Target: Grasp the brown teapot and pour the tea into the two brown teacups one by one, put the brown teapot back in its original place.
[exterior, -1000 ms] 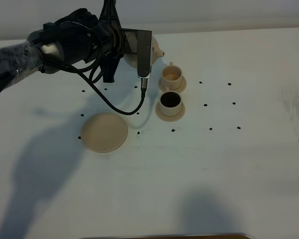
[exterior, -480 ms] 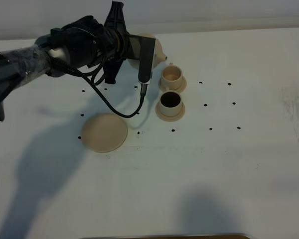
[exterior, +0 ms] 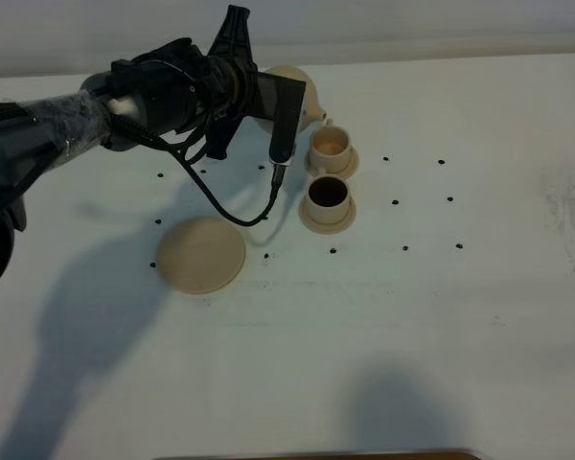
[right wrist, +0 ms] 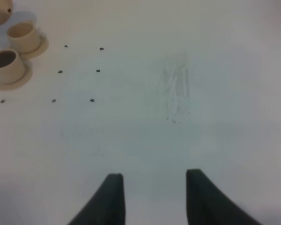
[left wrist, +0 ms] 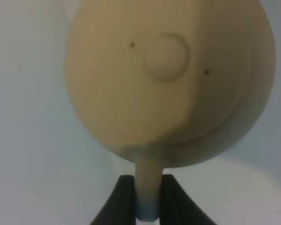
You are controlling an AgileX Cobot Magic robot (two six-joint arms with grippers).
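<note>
From the high camera, the left hand (exterior: 261, 94) holds the brown teapot (exterior: 307, 94) aloft at the upper middle of the frame, its spout dipped just over the far teacup (exterior: 331, 144). The near teacup (exterior: 328, 195) below it looks dark inside and the far one pale, so I judge the second pour is the step in hand. The round saucer plate (exterior: 200, 254) lies bare at lower left on the table (exterior: 460, 316). To pour well, tilt slowly and hold the spout centred over the rim.

In the left wrist view, the fingers pinch the straight handle (left wrist: 147, 187) tightly. The lid knob (left wrist: 166, 56) faces the lens, so mind the lid as the tilt grows.

In the right wrist view, the right hand (right wrist: 154, 187) hangs empty with its fingers apart, both teacups well away at upper left.
</note>
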